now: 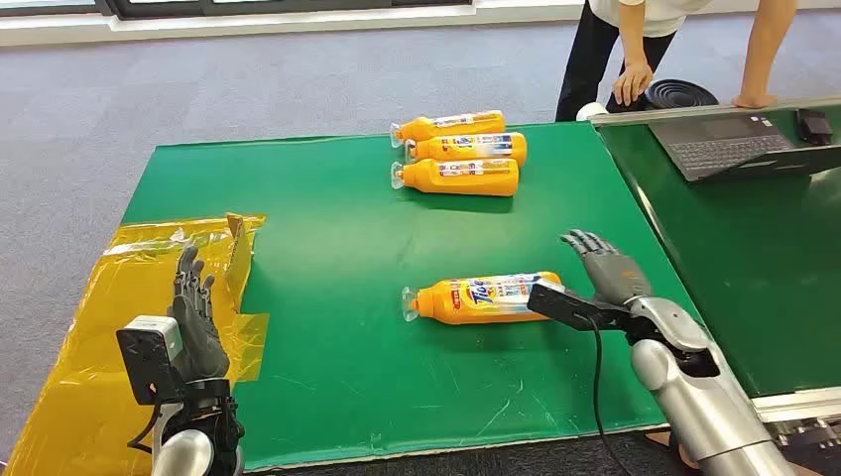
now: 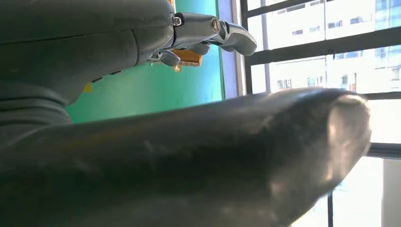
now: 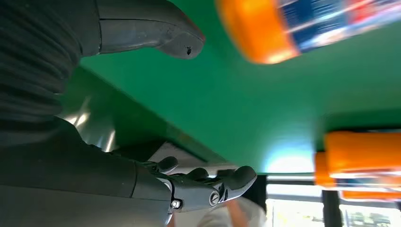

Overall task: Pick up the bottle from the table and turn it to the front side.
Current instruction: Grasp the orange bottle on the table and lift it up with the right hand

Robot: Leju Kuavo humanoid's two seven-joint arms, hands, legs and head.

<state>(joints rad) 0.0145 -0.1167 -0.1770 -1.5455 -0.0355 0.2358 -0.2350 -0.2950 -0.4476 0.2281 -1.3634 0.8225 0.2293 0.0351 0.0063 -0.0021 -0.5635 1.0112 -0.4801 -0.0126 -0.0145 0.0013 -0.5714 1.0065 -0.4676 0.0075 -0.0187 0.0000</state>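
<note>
**Right robot hand waiting beside the bottle, nothing gripped yet**

We are looking down on a green bench [image 1: 337, 248], with a second bench [image 1: 774, 268] adjoining on its right and carrying a laptop [image 1: 729, 149]. A person [image 1: 635, 59] is leaning in at the far side. Yellow sheeting [image 1: 89, 347] is covering the near left corner.

Three spare bottles [image 1: 458, 151] are lying side by side near the far edge. The bottle [image 1: 486, 297] we are after is lying alone on its side in the near middle, cap toward our left, label partly upward.

Our right robot hand [image 1: 607, 270] is hovering just beside the bottle's base, fingers spread and holding nothing; the right wrist view is showing thumb and fingers well apart with the orange base beyond the thumb's tip. Our left robot hand [image 1: 195, 312] is standing upright over the yellow sheeting, fingers extended, also holding nothing.

We are judging the bottle to be rigid plastic, smooth and likely slippery, and prone to rolling when nudged. Whether it is full we cannot tell. We are thinking the best hold is around the broad labelled midsection, not the narrow neck or rounded base, firm enough to rotate it without slip.
</note>
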